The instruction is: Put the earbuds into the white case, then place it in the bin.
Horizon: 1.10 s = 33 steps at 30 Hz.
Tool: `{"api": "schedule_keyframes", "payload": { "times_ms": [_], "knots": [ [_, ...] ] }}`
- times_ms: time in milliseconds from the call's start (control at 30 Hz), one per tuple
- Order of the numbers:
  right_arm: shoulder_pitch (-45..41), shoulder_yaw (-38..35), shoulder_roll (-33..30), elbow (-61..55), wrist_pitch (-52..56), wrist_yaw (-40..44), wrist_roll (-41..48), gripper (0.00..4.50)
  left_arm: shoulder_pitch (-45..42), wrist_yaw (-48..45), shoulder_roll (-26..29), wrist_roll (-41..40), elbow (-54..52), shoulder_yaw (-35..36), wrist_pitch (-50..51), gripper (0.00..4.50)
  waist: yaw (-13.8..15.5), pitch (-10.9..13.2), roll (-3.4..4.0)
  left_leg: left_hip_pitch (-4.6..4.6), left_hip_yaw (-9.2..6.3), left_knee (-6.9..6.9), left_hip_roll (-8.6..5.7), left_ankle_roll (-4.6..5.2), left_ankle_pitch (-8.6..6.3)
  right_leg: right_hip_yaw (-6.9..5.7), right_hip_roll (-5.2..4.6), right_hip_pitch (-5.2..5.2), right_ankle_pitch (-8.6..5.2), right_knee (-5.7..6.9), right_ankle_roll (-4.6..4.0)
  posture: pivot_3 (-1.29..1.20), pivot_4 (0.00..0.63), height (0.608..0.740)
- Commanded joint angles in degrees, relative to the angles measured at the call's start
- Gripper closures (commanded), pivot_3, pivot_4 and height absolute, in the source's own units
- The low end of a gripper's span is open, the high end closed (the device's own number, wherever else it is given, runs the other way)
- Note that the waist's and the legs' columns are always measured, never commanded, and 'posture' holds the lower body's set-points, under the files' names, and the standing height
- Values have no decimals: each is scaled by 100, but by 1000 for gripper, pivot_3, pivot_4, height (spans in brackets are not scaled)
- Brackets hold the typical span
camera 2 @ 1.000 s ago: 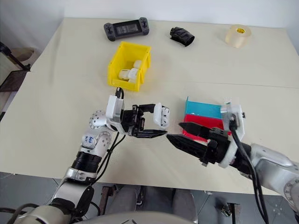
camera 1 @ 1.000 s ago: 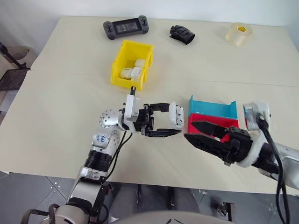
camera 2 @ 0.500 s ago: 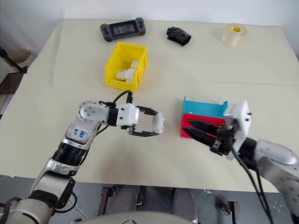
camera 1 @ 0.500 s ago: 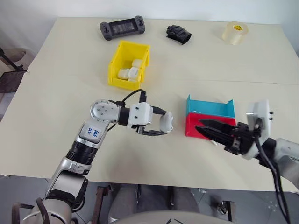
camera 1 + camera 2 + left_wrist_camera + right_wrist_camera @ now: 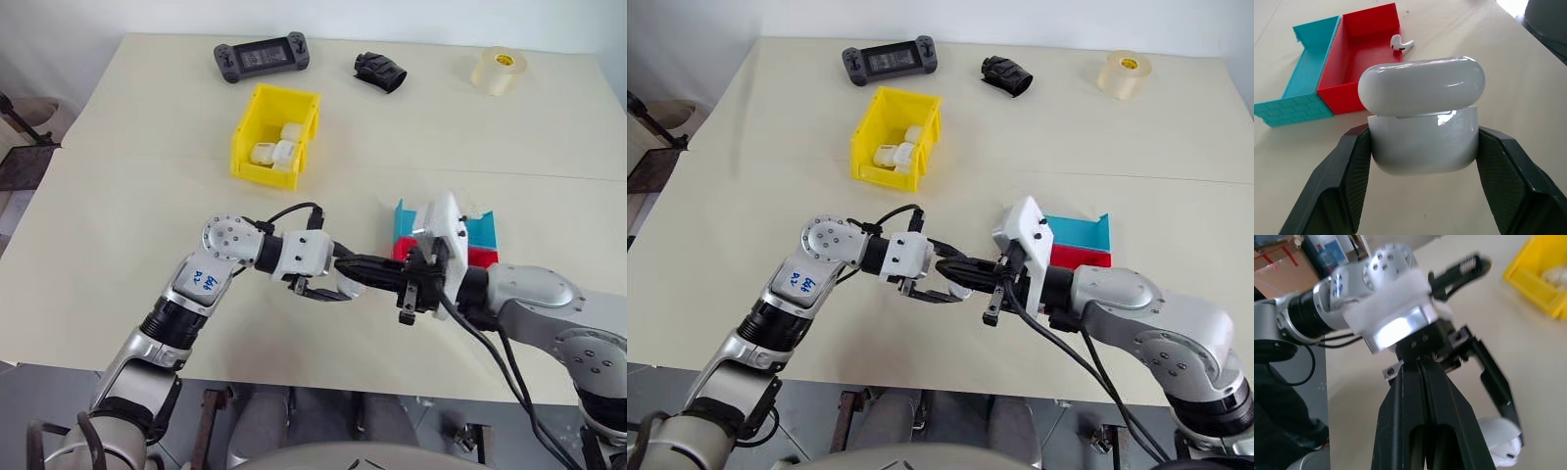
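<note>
Here, nearest to us, the left gripper (image 5: 1422, 196) has its two black fingers clamped on the small glossy white rounded plastic case (image 5: 1422, 139), whose lid stands a little raised. The right gripper (image 5: 1422, 396) has its fingers pressed together, and its tips are right at the left gripper and the case; we cannot tell whether they carry anything. Just behind the right arm stand the red plastic tray (image 5: 1359, 54) and the blue plastic tray (image 5: 1303, 58), touching side by side. One tiny white earbud (image 5: 1400, 45) lies at the outer edge of the red tray. Farther away, the bright yellow plastic bin (image 5: 276, 135) holds several white cases.
</note>
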Motion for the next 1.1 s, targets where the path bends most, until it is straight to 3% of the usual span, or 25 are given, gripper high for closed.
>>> {"api": "schedule_keyframes", "payload": {
  "times_ms": [33,367,633,800,867,933,1100],
  "knots": [
    [118,-18,-76,6,73,66,-250,4470,-85,36,-42,-172,-156,137,-168,1668,0,0,0,0,1,0,0,0,0,0,0,0,0,0,0,0,150,740],
    [1087,-796,-404,356,-243,1084,-635,4470,25,81,-32,-445,-234,426,-352,1668,-1,0,0,1,5,0,-1,1,0,1,1,-1,0,6,0,0,150,740],
    [1612,-1036,-164,487,-751,1473,-1166,4470,282,124,91,-597,-441,580,-297,1668,-12,0,0,2,5,1,1,1,0,2,4,-2,0,10,0,0,150,740],
    [2420,-1861,327,336,-2128,2226,-1563,4470,539,1020,230,-308,-357,1119,-481,1668,-1,0,0,2,5,1,-1,0,0,3,3,-3,0,11,0,0,150,740],
    [2750,-2112,522,331,-2739,2564,-1819,4470,632,1797,104,-246,-271,1572,-387,1668,19,0,0,2,5,4,-2,0,0,3,1,0,2,11,3,0,150,740],
    [2973,-2309,676,335,-3026,2580,-1967,4470,685,2720,-174,-345,-263,2087,75,1668,11,0,0,4,4,5,-2,0,0,4,1,1,2,13,4,0,150,740],
    [3176,-2700,911,485,-3573,2482,-2338,4470,398,3917,-594,-479,-17,2691,849,1668,7,-1,-1,10,4,4,-2,-3,2,5,3,-1,2,25,5,0,150,740]
  ]
}}
